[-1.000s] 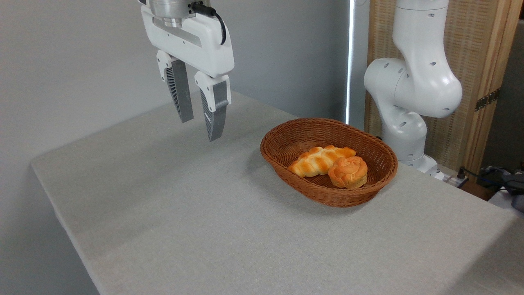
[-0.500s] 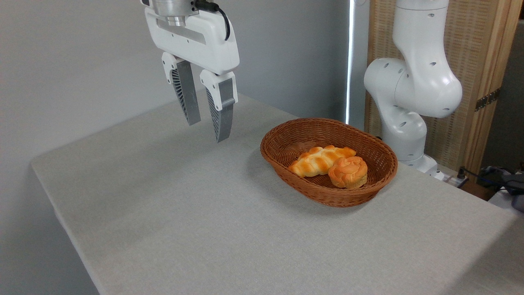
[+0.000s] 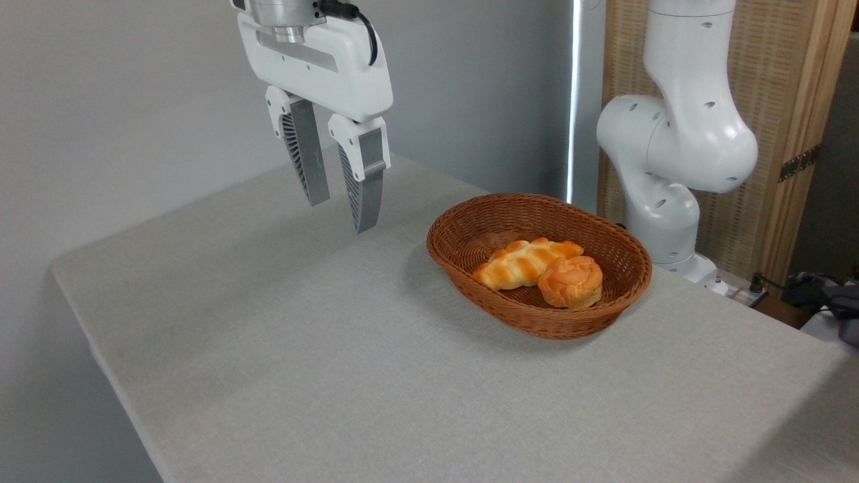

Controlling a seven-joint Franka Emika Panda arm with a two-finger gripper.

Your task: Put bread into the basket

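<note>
Gripper up in the air over the table, left of the basket, fingers fully open, nothing between them. Braided loaf lying in the basket, bread just right of it and touching it, against the near rim. Arm base behind the basket at right.

A golden braided loaf lies lengthwise. The table wears a grey cloth. Behind stand a grey wall and a woven wooden screen; cables trail at right.
</note>
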